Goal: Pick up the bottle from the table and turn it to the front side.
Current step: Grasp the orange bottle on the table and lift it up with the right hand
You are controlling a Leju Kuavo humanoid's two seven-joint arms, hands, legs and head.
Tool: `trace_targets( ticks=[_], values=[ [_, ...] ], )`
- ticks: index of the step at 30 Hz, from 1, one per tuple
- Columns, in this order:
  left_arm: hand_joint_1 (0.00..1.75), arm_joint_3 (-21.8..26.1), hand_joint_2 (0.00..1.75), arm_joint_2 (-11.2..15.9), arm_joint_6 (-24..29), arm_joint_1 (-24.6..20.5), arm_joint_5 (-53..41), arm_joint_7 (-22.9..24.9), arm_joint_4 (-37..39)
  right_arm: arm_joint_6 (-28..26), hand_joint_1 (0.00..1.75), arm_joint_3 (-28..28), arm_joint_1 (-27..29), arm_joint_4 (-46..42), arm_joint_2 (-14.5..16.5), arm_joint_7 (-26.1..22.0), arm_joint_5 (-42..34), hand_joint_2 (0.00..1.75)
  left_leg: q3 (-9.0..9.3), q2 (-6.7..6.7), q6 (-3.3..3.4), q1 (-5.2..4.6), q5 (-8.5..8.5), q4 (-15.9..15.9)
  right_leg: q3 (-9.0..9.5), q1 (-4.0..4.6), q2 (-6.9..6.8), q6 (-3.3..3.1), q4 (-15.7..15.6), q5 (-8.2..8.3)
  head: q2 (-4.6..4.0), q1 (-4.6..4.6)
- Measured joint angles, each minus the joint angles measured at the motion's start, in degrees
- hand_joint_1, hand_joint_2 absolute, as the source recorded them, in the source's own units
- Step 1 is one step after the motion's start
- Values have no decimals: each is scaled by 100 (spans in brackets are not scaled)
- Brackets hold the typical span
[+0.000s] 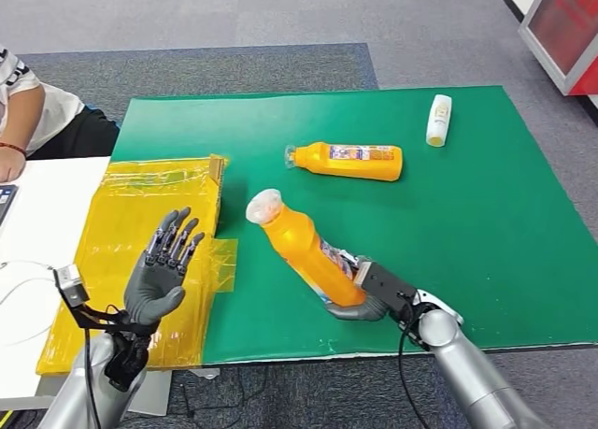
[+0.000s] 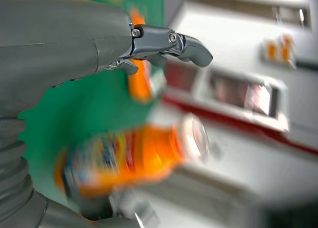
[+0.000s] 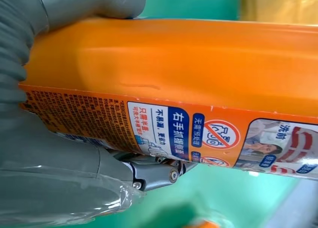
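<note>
The orange plastic bottle with a clear cap is held by the right hand at its base end, over the near middle of the green table mat. Its long axis is tilted, running from the near right up to the far left, with the capped end pointed far-left and raised. In the right wrist view the bottle's printed label is seen along one side, with the thumb wrapped over the plain orange side and the fingers pressed against the label side.

The left hand is raised over the crinkled yellow plastic sheet at the near left, palm open and fingers spread wide, with nothing held.

A second orange bottle is laid flat farther back on the mat, its long axis left to right, cap to the left, well apart from the held bottle. A small white bottle is laid at the far right. A person's arm in a white sleeve is seen at the far left, beside a white tabletop.
</note>
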Motion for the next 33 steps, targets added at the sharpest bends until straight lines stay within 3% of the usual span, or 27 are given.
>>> trace_targets(
  ticks=[4,10,16,25,30,33],
  values=[
    [0,13,175,38,-921,-160,638,108,480,-155,175,59,6,-495,188,22,275,175,0,0,-1,0,2,0,-1,0,0,0,1,0,0,-2],
    [0,-57,175,150,-1429,-430,721,235,964,-444,174,309,-8,-966,367,45,712,175,0,0,-2,0,3,0,0,0,0,0,1,0,0,-2],
    [0,-207,175,290,-1223,-668,509,263,1186,-789,170,595,-16,-1172,445,29,1155,175,0,0,-2,0,3,0,-1,0,-1,0,1,0,0,-2],
    [0,-588,175,469,-443,-1092,-267,240,1266,-1137,170,953,-56,-1324,468,157,1539,175,0,0,-2,0,3,0,-2,0,-1,0,1,1,0,-2],
    [0,-705,175,482,-359,-1216,-385,240,1287,-1179,168,1003,-94,-1307,479,179,1550,175,0,-1,-2,0,4,0,-1,0,-1,0,1,1,0,-2],
    [0,-1030,175,486,-382,-1474,-431,282,1303,-1305,168,1044,-236,-1134,527,252,1561,175,0,0,-2,0,5,0,-1,0,-1,0,1,3,0,-1]
  ],
)
